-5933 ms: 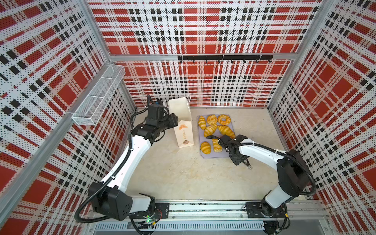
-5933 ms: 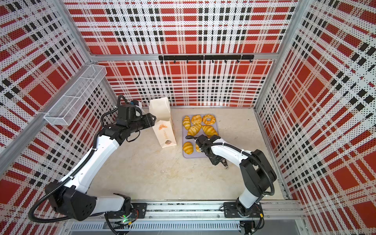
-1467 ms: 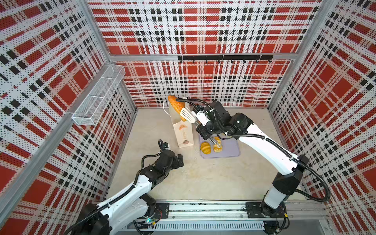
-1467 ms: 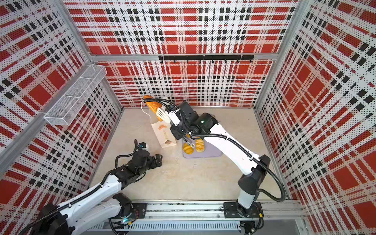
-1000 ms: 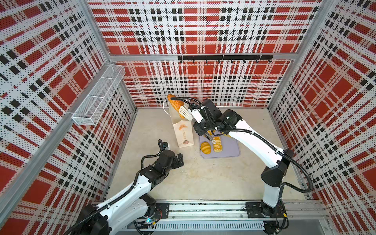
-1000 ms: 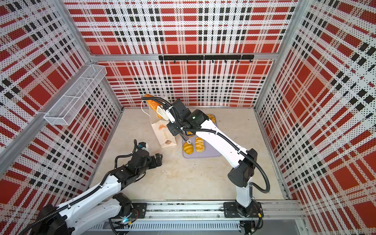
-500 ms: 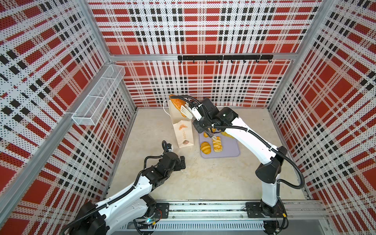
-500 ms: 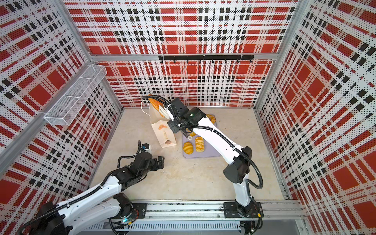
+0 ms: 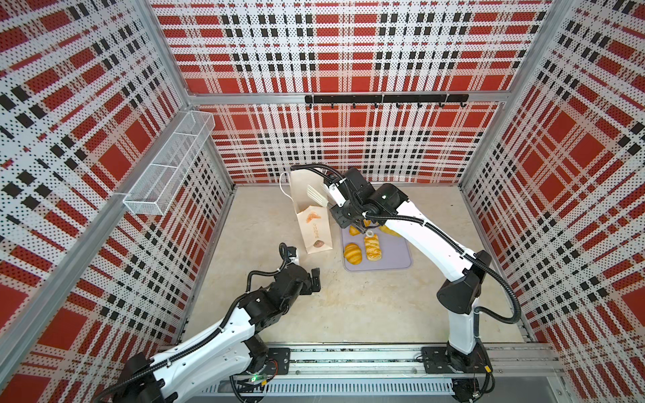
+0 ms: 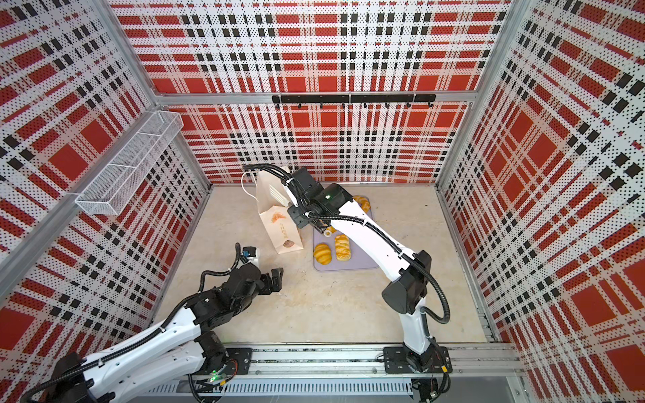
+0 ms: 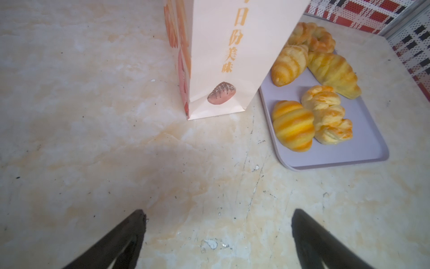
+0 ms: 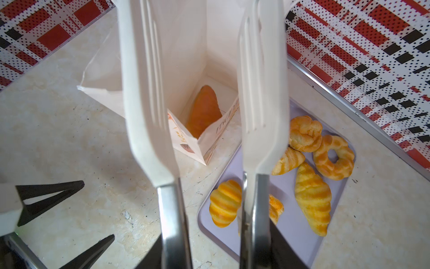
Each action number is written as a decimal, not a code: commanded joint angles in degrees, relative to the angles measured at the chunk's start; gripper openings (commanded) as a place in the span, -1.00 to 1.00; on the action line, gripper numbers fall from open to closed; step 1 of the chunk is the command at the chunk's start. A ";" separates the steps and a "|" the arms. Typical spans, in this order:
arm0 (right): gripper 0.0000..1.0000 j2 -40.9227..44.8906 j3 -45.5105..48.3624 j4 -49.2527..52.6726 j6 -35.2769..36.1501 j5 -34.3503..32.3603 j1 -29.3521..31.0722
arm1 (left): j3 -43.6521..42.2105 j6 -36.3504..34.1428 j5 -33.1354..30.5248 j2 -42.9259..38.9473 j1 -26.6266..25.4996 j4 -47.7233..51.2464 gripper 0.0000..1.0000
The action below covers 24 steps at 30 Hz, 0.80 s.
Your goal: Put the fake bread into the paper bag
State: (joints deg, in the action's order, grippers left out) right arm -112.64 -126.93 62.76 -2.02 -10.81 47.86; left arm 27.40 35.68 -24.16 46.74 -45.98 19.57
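Note:
The paper bag (image 9: 312, 223) (image 10: 279, 223) (image 11: 221, 58) stands upright and open beside the lilac tray. A darker orange-brown croissant (image 12: 203, 109) lies at its bottom. My right gripper (image 9: 340, 200) (image 12: 216, 256) is shut on the steel handles of white tongs (image 9: 316, 195) (image 12: 149, 93), which hang over the bag's mouth with blades apart and nothing between them. Several pieces of fake bread remain on the tray: a striped bun (image 9: 352, 253) (image 11: 292, 125), a braided roll (image 9: 372, 247), a ring doughnut (image 12: 334, 157) and croissants (image 12: 313, 198). My left gripper (image 9: 312, 279) (image 11: 218, 216) rests open and empty above the table, in front of the bag.
The lilac tray (image 9: 394, 260) (image 11: 349, 153) lies right of the bag. A white wire-mesh basket (image 9: 167, 167) hangs on the left wall and a black hook rail (image 9: 384, 99) on the back wall. The left gripper's fingers (image 12: 48, 195) show in front of the bag, clear of it.
The tongs' blades have spread and the darker croissant they held over the bag has dropped inside. The left arm has drawn back slightly toward the front.

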 commanded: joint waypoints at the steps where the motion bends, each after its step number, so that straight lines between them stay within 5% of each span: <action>1: 0.00 3.82 0.32 -2.82 1.05 -0.75 -0.12 | 0.44 -0.17 -3.57 -1.64 -1.79 0.60 0.99; 16: 0.01 13.53 7.17 -3.94 1.42 -4.42 1.44 | 1.86 -2.70 -15.49 1.82 -17.56 -3.35 0.99; 24: 0.01 21.72 16.86 -3.01 -0.28 -9.98 0.95 | 2.73 -7.23 -16.48 7.05 -22.76 -10.62 0.99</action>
State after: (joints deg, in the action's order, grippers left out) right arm -94.70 -112.99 62.04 -1.28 -17.17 49.10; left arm 28.18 30.52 -38.30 52.62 -67.85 13.80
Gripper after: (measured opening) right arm 0.504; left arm 0.995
